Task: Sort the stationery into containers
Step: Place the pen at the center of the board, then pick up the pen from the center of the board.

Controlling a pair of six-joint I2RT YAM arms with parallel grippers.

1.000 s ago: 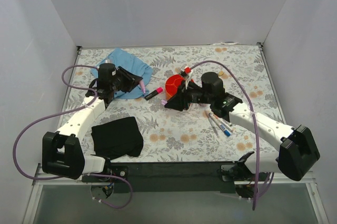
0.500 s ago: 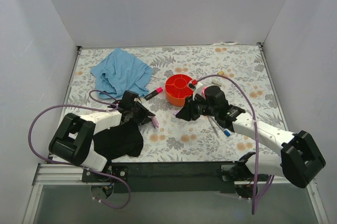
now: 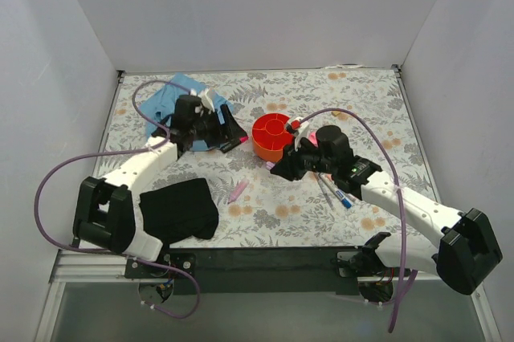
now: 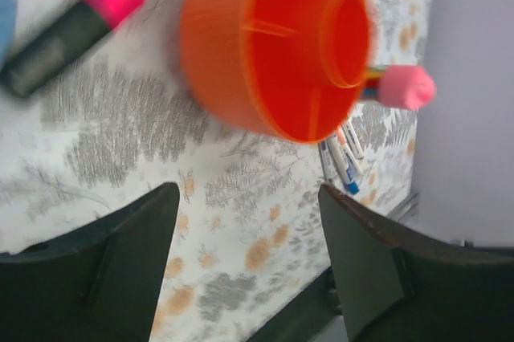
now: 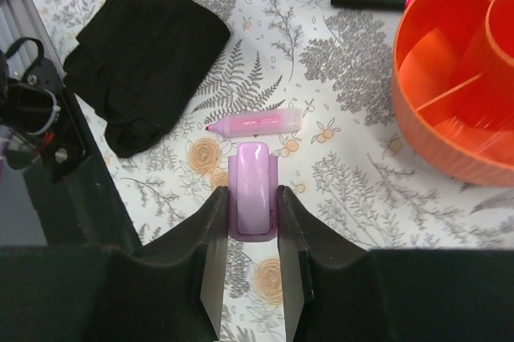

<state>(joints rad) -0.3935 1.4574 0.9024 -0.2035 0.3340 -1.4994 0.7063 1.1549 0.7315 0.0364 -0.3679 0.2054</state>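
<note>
The orange bowl [image 3: 271, 135] [image 4: 273, 45] [image 5: 458, 77] stands mid-table, its compartments showing nothing inside. My left gripper [image 3: 234, 132] [image 4: 249, 262] hovers open and empty just left of it, above the black highlighter with a pink cap [image 3: 233, 144] [image 4: 68, 37]. My right gripper [image 3: 278, 167] [image 5: 251, 197] is shut on a lilac stick [image 5: 254, 185], well above the table in front of the bowl. A pink stick [image 3: 238, 191] [image 5: 257, 124] lies loose on the table. Thin markers [image 3: 333, 189] [image 4: 341, 157] lie right of centre. A small pink bottle [image 4: 405, 87] stands just right of the bowl.
A blue cloth [image 3: 173, 97] lies crumpled at the back left under the left arm. A black cloth [image 3: 178, 209] [image 5: 148, 45] lies front left. White walls close in the floral table on three sides.
The left gripper has opened; the pink stick now lies on the table. The left arm has swung back up toward the bowl. The right gripper keeps hold of the lilac stick.
</note>
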